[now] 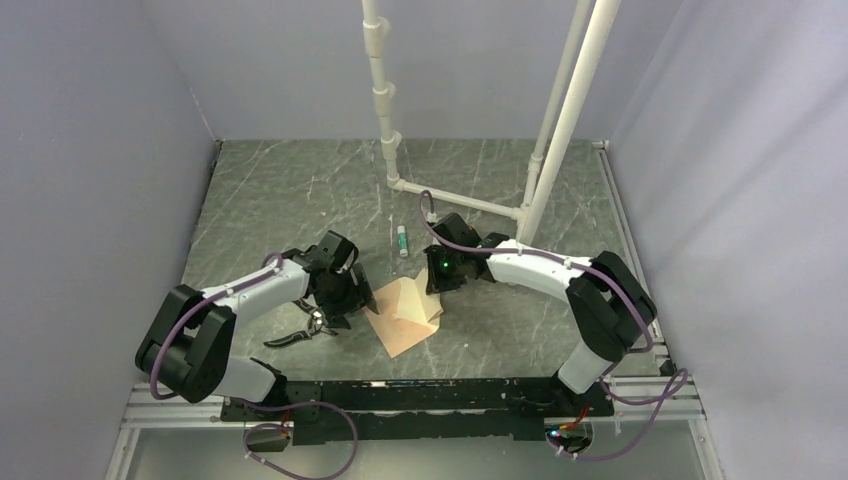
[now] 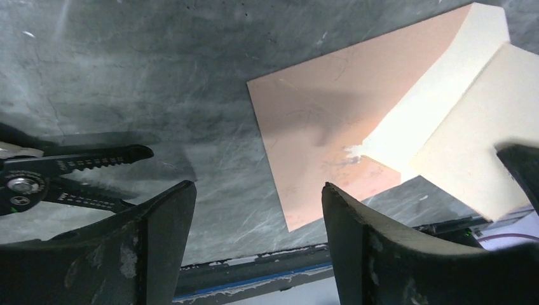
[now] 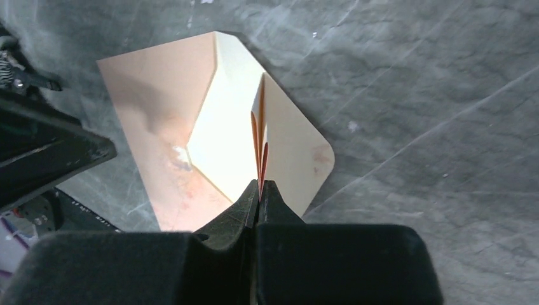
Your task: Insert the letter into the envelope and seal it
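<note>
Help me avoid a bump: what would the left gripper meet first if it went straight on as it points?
Most likely the bare table, just beside the edge of the envelope; the left gripper, jaws open, frames that spot. Depth is unclear.

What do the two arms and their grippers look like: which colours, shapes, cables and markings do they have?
The left arm and the right arm have white rounded links between bulky black joints, with a purple cable along each. The left gripper and the right gripper have matte black, wedge-shaped fingers. A small green light glows near the right wrist.
</note>
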You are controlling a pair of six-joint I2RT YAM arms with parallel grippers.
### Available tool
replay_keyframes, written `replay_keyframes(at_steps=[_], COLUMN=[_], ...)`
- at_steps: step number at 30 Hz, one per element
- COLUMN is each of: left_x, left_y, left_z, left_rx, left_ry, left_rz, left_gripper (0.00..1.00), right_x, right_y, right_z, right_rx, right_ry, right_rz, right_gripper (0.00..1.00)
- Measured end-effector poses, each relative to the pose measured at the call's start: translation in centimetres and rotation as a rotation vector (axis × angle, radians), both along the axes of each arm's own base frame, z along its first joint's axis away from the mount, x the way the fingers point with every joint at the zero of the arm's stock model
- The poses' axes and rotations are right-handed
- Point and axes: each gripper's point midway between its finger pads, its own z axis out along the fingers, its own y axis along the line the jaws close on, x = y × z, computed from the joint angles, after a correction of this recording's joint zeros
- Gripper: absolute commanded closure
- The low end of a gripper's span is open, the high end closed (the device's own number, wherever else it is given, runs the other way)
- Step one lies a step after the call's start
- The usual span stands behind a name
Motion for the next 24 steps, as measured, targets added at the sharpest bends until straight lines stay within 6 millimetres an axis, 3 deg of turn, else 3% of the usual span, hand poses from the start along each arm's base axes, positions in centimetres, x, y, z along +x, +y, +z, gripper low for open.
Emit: replay_keyframes(at_steps=[5,17,24], left_x=[0.0,0.1,0.1], left_y=[-0.7,-2.7,-3.1], left_z=[0.0,-0.4,-0.5], left_rx=[-0.038,-0.137,-0.154], left_ry=[0.013,0.081,0.098], left_rz=[0.012,0.057,0.068], left_gripper=[0.23,0.25,0.27], right_x=[0.4,-2.0,-2.9], right_y=[-0.5,0.5,1.6], right_z=[-1.3,-3.0,-3.0], right_rx=[-0.033,0.033,0.059], right_ry=[-0.001,0.035,0.032], right_rz=[0.052,0.133,0.150], right_gripper=[1.00,1.00,1.00])
